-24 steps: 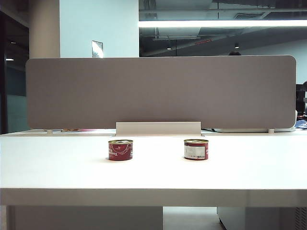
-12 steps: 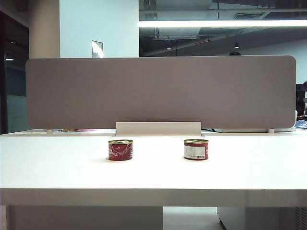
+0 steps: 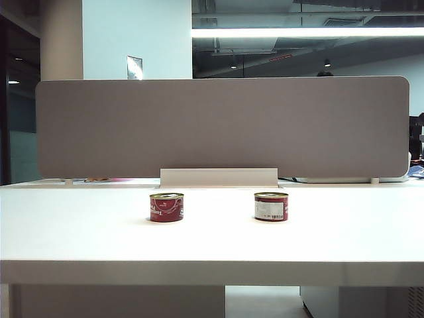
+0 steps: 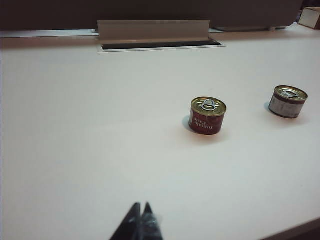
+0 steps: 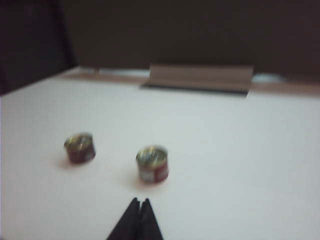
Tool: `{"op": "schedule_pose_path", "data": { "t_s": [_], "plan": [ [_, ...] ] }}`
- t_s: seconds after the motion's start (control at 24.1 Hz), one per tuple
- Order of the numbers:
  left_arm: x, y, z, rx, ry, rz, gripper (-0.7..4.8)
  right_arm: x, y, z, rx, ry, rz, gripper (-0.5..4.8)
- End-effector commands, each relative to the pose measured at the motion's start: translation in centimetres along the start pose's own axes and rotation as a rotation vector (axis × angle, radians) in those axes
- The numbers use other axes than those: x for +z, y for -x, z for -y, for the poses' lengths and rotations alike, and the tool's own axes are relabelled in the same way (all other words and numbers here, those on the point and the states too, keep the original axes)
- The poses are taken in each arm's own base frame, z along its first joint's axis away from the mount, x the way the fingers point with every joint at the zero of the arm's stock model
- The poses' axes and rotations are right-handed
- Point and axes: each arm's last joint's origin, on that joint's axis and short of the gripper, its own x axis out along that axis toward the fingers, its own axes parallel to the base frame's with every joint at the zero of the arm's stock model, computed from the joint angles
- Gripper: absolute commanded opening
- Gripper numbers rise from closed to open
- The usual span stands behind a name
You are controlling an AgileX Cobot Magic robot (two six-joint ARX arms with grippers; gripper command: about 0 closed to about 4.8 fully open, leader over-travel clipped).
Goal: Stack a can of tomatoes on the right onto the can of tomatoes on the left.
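Two tomato cans are being seen upright on the white counter (image 3: pixel 79 232), side by side and well apart, in front of a grey partition (image 3: pixel 222 126) with a pale bracket (image 3: pixel 218 177) at its foot. In the exterior view the left can (image 3: pixel 166 207) is being shown with its red label forward, and the right can (image 3: pixel 271 207) with a white panel of print facing out. Neither can is being touched; nothing is stacked yet.

No arm is being shown in the exterior view. In the left wrist view the left claw (image 4: pixel 141 220) is being held low over bare counter, its dark tips pressed together, with the left can (image 4: pixel 207 115) ahead of it and the right can (image 4: pixel 287 102) farther off to the side. In the right wrist view, which is blurred, the right claw (image 5: pixel 139 214) is likewise being held with its tips together and nothing between them; the right can (image 5: pixel 152 163) is lying just ahead of it, apart from the tips, and the left can (image 5: pixel 80 147) beyond to the side.
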Motion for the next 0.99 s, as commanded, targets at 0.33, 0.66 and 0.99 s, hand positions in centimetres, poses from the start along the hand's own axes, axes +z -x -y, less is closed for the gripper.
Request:
{"op": "schedule_pose_path", "data": {
  "t_s": [0.33, 0.66, 0.99],
  "plan": [
    [0.0, 0.0, 0.0, -0.011, -0.005, -0.008, -0.06, 5.8, -0.8, 0.0, -0.054, 0.017, 0.036, 0.0],
    [0.0, 0.0, 0.0, -0.012, -0.004, -0.008, -0.06, 7.8, -5.6, 1.5, -0.014, -0.042, -0.118, 0.0],
    [0.0, 0.0, 0.0, -0.011, -0.004, -0.008, -0.06, 7.0, -12.6, 1.9, 0.071, -0.103, -0.334, 0.68]
  ]
}}
